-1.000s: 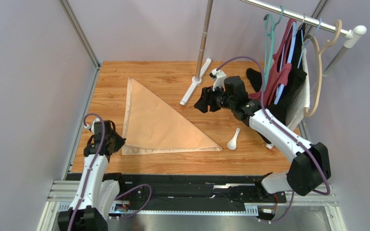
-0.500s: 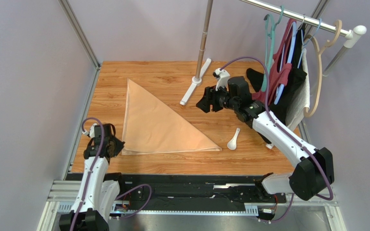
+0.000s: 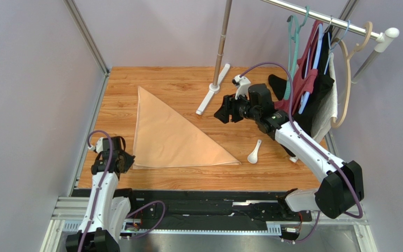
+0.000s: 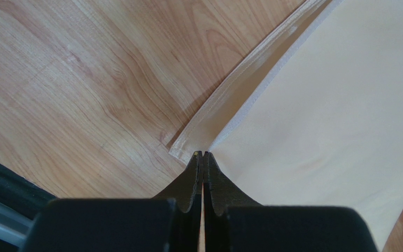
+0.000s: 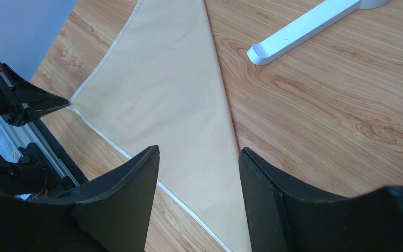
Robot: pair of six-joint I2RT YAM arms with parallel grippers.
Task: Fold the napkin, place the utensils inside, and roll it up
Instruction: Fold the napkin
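The napkin [image 3: 172, 134] was found folded into a triangle and laid flat on the table [image 3: 161, 79]. The fold was therefore judged done, and the utensil step was taken to be next. For that step to go well, the cloth would best be kept flat. The left gripper [image 4: 203, 157] should be lifted straight off the napkin's near left corner, not dragged. The two layers were seen slightly out of line there, with a strip of the lower hem showing beside the upper edge. The spoon [image 3: 254, 152] would best be taken by its slim handle and set well inside the napkin, along the line of the intended roll.

The left gripper's tips were pressed together at the very point of that corner. Whether cloth was pinched between them could not be told. The right gripper [image 3: 222, 113] was held above the table beyond the napkin's long slanted edge, its fingers [image 5: 130, 184] spread apart and empty, clear of the cloth. The spoon was seen just off the napkin's near right tip, not touching it and apart from both grippers.
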